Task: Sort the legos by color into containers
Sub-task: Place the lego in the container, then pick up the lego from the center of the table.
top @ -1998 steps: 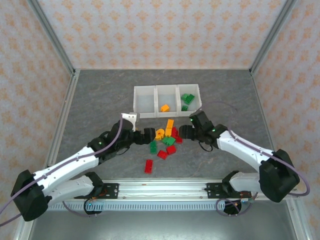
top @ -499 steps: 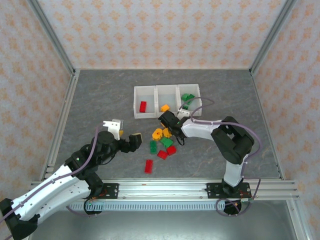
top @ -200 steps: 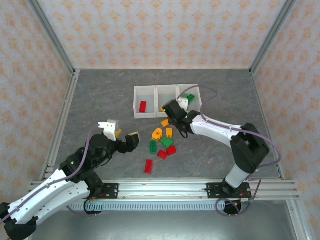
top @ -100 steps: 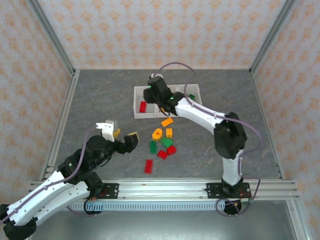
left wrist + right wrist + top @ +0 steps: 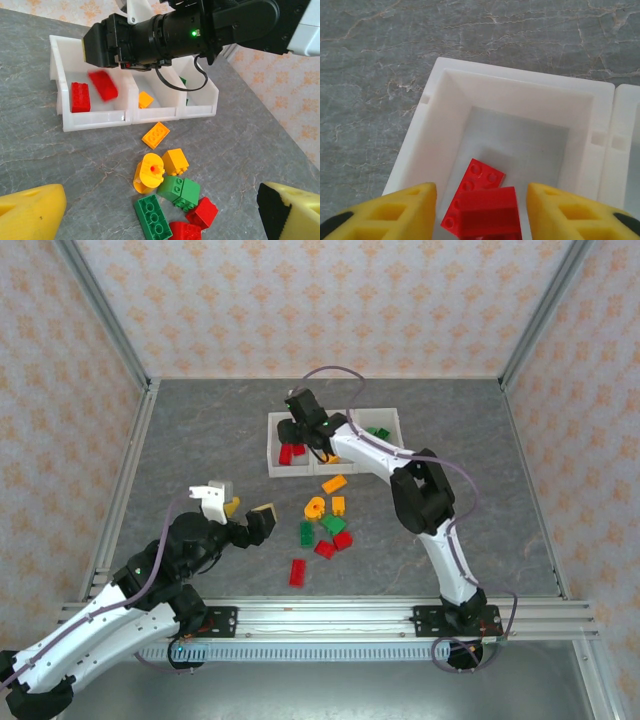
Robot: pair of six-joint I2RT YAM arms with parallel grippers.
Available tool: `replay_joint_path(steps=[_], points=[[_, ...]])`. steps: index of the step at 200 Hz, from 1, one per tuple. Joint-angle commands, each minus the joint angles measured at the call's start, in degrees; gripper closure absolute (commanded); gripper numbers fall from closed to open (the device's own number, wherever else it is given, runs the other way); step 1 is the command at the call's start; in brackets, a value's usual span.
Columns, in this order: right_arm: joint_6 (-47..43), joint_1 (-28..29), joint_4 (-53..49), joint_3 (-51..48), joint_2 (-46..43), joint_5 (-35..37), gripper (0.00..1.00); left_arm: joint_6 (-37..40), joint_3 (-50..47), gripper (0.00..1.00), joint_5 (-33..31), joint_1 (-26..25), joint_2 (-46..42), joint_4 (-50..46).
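Note:
The containers (image 5: 285, 470) are three joined white bins at the table's back. My right gripper (image 5: 296, 434) hangs over the left bin (image 5: 435, 125) and is open. A red lego (image 5: 487, 212) lies loose between its yellow fingers (image 5: 395, 210), touching neither, above a flat red lego (image 5: 479, 179). From the left wrist it shows as a blurred red lego (image 5: 103, 85) beside another red one (image 5: 80, 96). An orange lego (image 5: 145, 99) is in the middle bin and green legos (image 5: 378, 432) in the right. My left gripper (image 5: 248, 512) is open and empty, left of the loose pile.
Loose on the table lie an orange plate (image 5: 155, 134), an orange block (image 5: 175, 161), a yellow ring (image 5: 148, 172), green bricks (image 5: 180, 190), red bricks (image 5: 202, 212) and one red brick (image 5: 297, 572) apart near the front. Patterned walls enclose the table.
My right gripper has opened over the left bin and let go of the red lego, which now drops beside the one lying there. The left arm has moved up and aside.

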Motion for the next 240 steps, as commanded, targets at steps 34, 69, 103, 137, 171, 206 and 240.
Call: replay_joint_path(steps=[34, 69, 103, 137, 171, 206, 240], points=[[0.07, -0.10, -7.49, 4.87, -1.15, 0.41, 0.19, -1.28, 0.35, 0.01, -1.48, -0.99, 1.77, -0.41], [1.43, -0.10, -10.65, 3.17, -6.64, 2.38, 0.12, -1.87, 0.46, 0.01, -2.17, -1.19, 3.88, -0.84], [2.68, -0.17, -11.58, -3.60, -15.32, 5.92, 0.05, -1.91, 1.18, 0.01, -2.13, -1.26, 8.80, -1.47], [4.25, -1.43, -9.29, -15.66, -26.59, 7.48, 0.00, 0.42, 1.45, 0.01, -0.79, -1.18, 15.56, -0.11], [6.04, -3.46, -5.91, -30.26, -39.04, 8.65, 0.00, 2.59, 5.59, 0.01, -0.15, -1.19, 26.26, -0.63], [7.07, -4.43, -3.05, -43.23, -50.93, 9.18, 0.00, 3.93, 9.93, 0.01, 4.05, -1.19, 37.29, 2.82], [9.11, -4.50, -1.14, -54.12, -62.24, 15.97, 0.00, 7.13, 17.98, 0.01, 6.26, -1.12, 49.48, -0.90]])
